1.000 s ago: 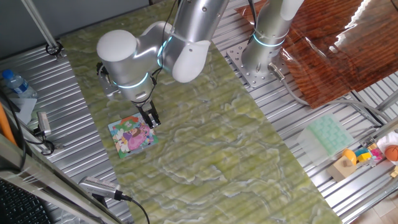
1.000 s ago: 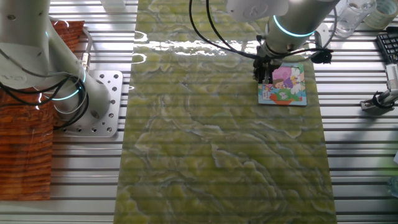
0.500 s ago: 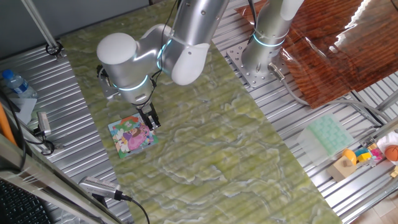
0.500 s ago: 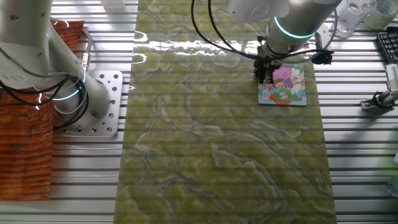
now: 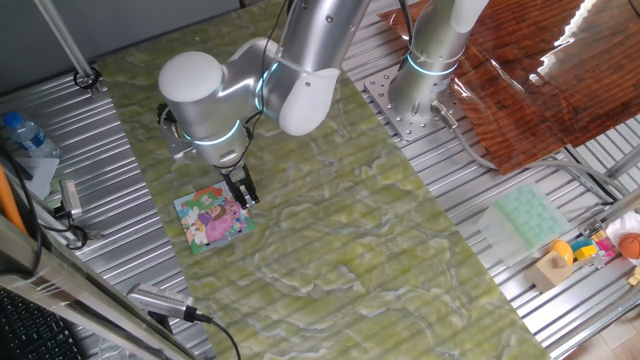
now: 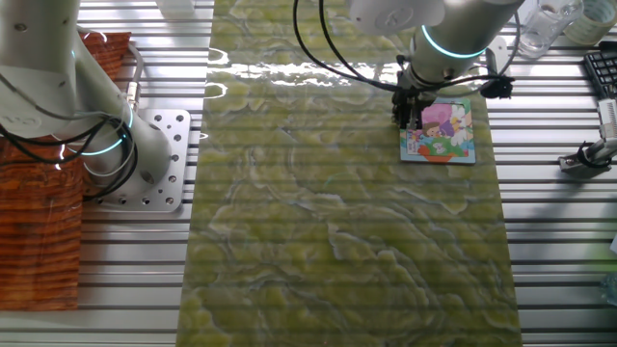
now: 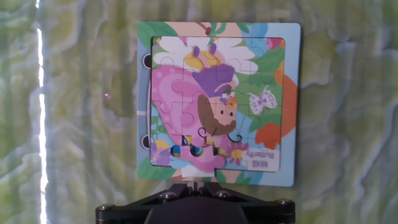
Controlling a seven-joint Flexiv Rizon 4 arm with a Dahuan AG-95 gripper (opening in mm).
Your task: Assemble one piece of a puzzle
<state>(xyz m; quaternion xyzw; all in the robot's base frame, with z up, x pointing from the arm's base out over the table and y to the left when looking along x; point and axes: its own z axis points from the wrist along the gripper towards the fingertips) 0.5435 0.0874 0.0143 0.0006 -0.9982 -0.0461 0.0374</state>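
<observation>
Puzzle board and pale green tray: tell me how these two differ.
The puzzle shows a colourful cartoon picture, while the tray is plain pale green with a grid of dimples. The puzzle looks square and the tray oblong. The puzzle lies on the green mat with the gripper at its edge, while the tray lies off the mat on the metal slats, away from the gripper. Both lie flat.

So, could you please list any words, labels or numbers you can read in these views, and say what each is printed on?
Puzzle: one short line of print near its lower right corner, upside down in the hand view and too blurred to read for certain.
Bottle at the table edge: its label is too small to read.
Nothing else legible; no print shows on the gripper.
</observation>
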